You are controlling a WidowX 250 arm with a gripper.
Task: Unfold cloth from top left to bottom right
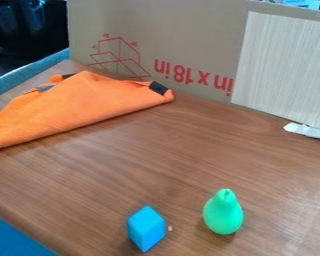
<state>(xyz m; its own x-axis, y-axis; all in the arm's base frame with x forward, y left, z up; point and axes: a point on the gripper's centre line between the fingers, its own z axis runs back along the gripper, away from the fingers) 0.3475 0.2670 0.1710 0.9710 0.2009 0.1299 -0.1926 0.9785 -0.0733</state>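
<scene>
The orange cloth (79, 107) lies folded on the wooden table at the upper left, running from the left edge of the view towards the cardboard wall. Its fold makes a long slanting edge that faces the front of the table. A black patch (158, 88) marks its right corner, close to the cardboard. Small dark and grey-blue bits show along its rumpled back edge.
Near the front stand a blue block (146, 228) and a green pear-shaped object (223, 212), with a tiny crumb between them. A cardboard wall (189, 30) closes off the back of the table (209, 155). A white object (308, 131) lies at the right edge.
</scene>
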